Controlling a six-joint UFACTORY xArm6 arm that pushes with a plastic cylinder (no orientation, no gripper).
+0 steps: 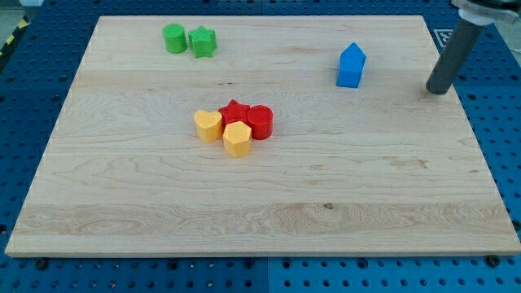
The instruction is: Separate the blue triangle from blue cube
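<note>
"Two blue blocks, where are they?" asks the first.

"Toward the view's top right of the table [269, 220]. The blue triangle [352, 54] and the blue cube [349, 75] are pressed together, the triangle on the side toward the view's top, so the pair reads as one small house shape. I can't make out a gap between them."

"And my tip [437, 91]?"

"It is down on the table at the view's right of the blue pair, near them but clearly apart, about level with the cube. The dark rod [452, 57] leans up from it toward the view's top right corner."

"What of the hand: open, closed, holding something?"

"No hand is in view, so I cannot tell; only the rod shows, and it touches no block."

"What else lies on the table?"

"Two green blocks [187, 40] just beside each other near the view's top left; their shapes are hard to make out. Near the middle is a tight cluster: a yellow heart [208, 125] at its left, a yellow hexagon [237, 139] at its bottom, a red star [234, 111] at its top and a red cylinder [260, 122] at its right. That cluster is well apart from the blue pair."
</note>
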